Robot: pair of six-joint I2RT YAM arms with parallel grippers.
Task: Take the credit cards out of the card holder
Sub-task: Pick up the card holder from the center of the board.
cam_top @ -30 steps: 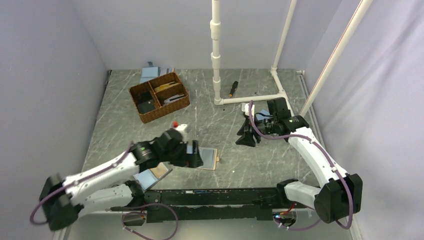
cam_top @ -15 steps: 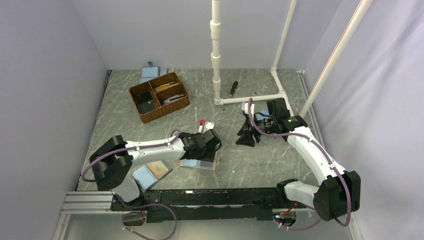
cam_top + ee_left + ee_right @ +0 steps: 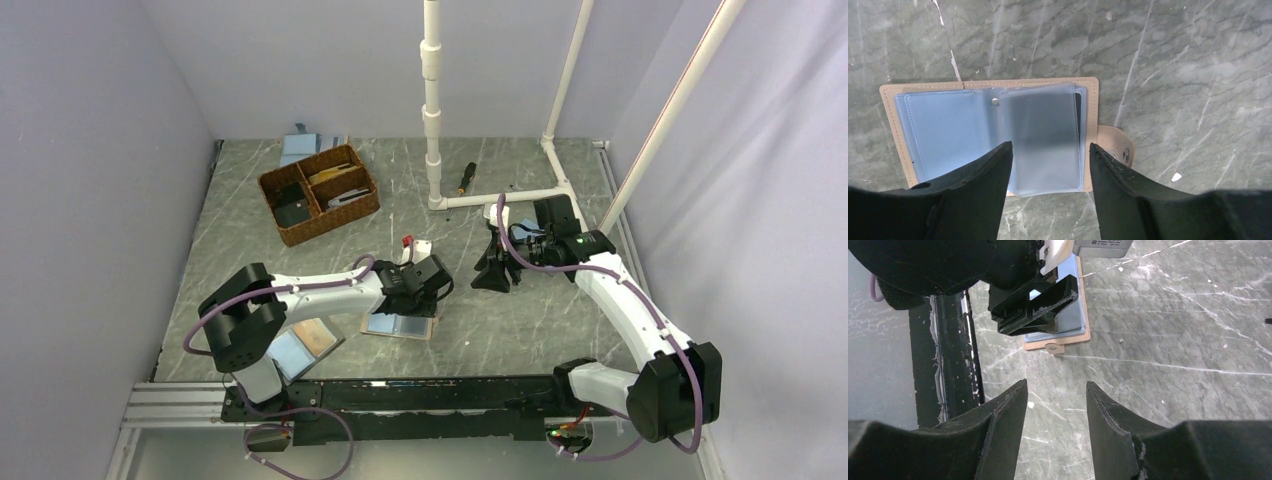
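The card holder [image 3: 398, 326] lies open on the table, light blue with tan edging. In the left wrist view its blue panel [image 3: 948, 125] is on the left, and frosted plastic sleeves [image 3: 1043, 130] cover the right panel, with a tan snap tab [image 3: 1115, 145] beside them. No card shows clearly. My left gripper [image 3: 418, 298] is open and empty, just above the holder's far edge; in its own view [image 3: 1050, 152] the fingers straddle the sleeves. My right gripper [image 3: 493, 275] is open and empty, to the right of the holder, which also shows in its view [image 3: 1073, 322].
A wicker basket [image 3: 318, 193] with compartments stands at the back left. A folder with one brown half [image 3: 303, 345] lies near the front left. A white pipe frame [image 3: 432, 120] and a screwdriver [image 3: 465, 177] are at the back. A black rail [image 3: 420, 395] runs along the front edge.
My left arm has swung right from the holder's left side, and its gripper now hangs over the holder. The right arm has barely moved.
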